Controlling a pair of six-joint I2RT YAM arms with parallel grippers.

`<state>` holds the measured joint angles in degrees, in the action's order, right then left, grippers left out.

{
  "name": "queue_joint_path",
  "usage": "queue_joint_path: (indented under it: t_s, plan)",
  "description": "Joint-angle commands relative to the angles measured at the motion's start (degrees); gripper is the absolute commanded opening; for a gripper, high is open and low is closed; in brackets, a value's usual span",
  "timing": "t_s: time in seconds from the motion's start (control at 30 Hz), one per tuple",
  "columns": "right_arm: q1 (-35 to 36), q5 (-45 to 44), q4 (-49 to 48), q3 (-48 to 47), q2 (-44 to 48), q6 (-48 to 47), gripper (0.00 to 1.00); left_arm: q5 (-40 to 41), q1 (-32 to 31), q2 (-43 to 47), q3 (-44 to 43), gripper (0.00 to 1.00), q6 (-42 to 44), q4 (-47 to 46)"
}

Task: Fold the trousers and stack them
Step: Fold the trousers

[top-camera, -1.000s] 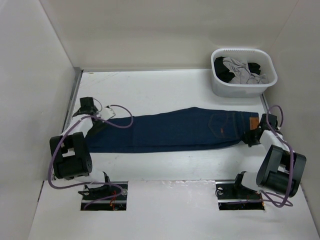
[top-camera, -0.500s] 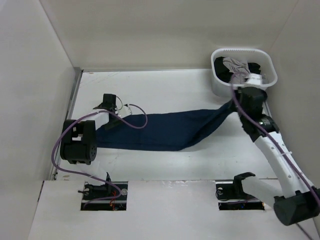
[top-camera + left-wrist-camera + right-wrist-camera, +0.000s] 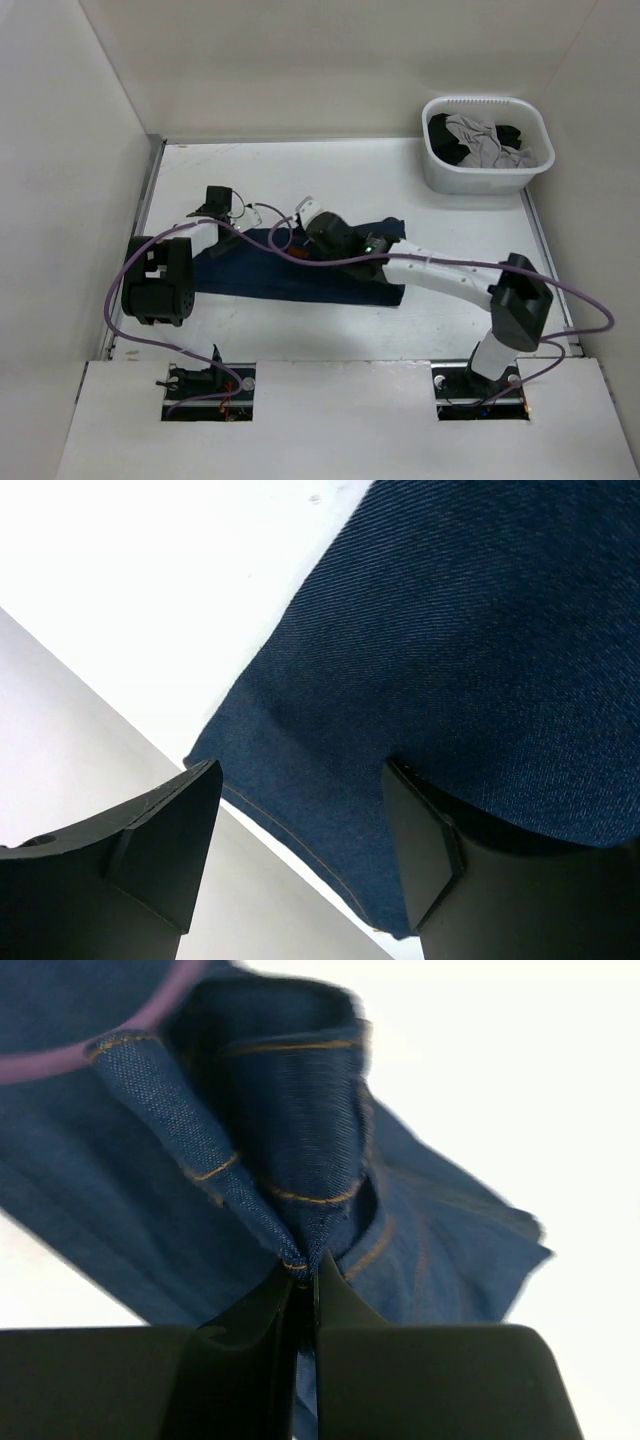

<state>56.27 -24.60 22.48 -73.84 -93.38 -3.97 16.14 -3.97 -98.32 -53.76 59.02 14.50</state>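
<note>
A pair of dark navy jeans point(image 3: 300, 282) is seen lying left of centre on the white table point(image 3: 330, 170), doubled over on itself, with one bunched end pinched tightly in the right gripper point(image 3: 305, 1280), whose fingers are pressed together on a wad of orange-stitched seams. The left gripper point(image 3: 300, 780) is held over the hem at the far left with its fingers wide apart, gripping nothing. A skewed fold is judged the chief risk: the cloth is caught as a crumpled knot rather than a flat edge, so the upper layer could be laid down twisted, and with the hem unpinned the lower layer could be dragged along. A purple cable point(image 3: 262, 243) draped across the denim could also be snagged. The fabric is shown as heavy diagonal twill, matte and stiff enough to stand in ridges at the pinch, its edges marked by a single line of stitching. A white ribbed plastic laundry basket point(image 3: 432, 178) holding grey and black garments point(image 3: 480, 145) is left well apart at the far right corner.
</note>
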Motion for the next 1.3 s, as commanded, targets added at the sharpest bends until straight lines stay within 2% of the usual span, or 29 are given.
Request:
queue_joint_path:
  t_s: [0.0, 0.13, 0.23, 0.4, 0.47, 0.57, 0.7, 0.8, 0.9, 0.97, 1.07, 1.13, 1.17, 1.27]
  plan:
    - [3.88, -5.63, -3.4, -4.47, -3.2, 6.85, 0.0, -3.31, 1.9, -4.68, 0.59, 0.65, -4.79, 2.11]
    - [5.65, -6.86, -2.62, -5.78, -7.77, 11.43, 0.0, -3.31, 1.9, -4.86, -0.03, 0.65, -5.68, 2.55]
    - [5.04, -12.12, 0.63, -7.28, -8.22, 17.22, 0.0, -3.31, 1.64, -4.77, -0.29, 0.65, -5.41, 2.64]
    - [-2.43, -25.13, 4.67, -2.98, 2.04, 33.38, 0.0, -3.22, 1.55, -5.04, -1.7, 0.66, -5.59, 3.08]
    - [-3.67, -28.03, 5.47, -1.49, 4.78, 35.51, 0.0, -3.22, 1.55, -5.21, -1.88, 0.66, -5.59, 3.16]
    - [-2.89, -27.09, 2.15, -0.25, 5.15, 31.94, 0.0, -3.22, 1.55, -5.39, -1.97, 0.66, -5.5, 3.16]
    - [2.82, -14.54, -8.31, 0.11, -0.99, 19.73, 0.0, -3.22, 1.64, -5.65, -2.32, 0.66, -5.5, 3.16]
    - [6.69, -11.0, -9.3, -2.88, -7.84, 15.05, 0.0, -3.22, 2.34, -5.65, -2.93, 0.66, -5.68, 3.34]
    - [7.93, -5.92, -9.3, -4.02, -11.64, 14.16, 0.0, -2.35, 3.04, -5.48, -3.81, 0.67, -6.02, 4.04]
    - [8.02, -0.82, -8.77, -4.11, -12.96, 14.16, 0.09, -1.99, 3.83, -5.65, -4.42, 0.67, -6.29, 4.13]
    - [8.11, 5.33, -9.29, -2.72, -12.62, 14.51, 0.35, -1.99, 4.71, -5.83, -5.04, 0.67, -6.29, 4.13]
    - [8.2, 10.25, -10.43, -1.4, -10.34, 14.43, 0.71, -1.99, 4.98, -5.74, -5.57, 0.67, -6.47, 4.13]
    - [8.2, 13.14, -10.87, -0.61, -8.41, 14.6, 0.79, -1.99, 5.15, -5.65, -5.83, 0.67, -6.64, 4.13]
    - [7.15, 20.1, -13.07, 2.99, 0.36, 17.22, 0.86, -1.99, 5.51, -4.51, -7.41, 0.67, -7.43, 4.13]
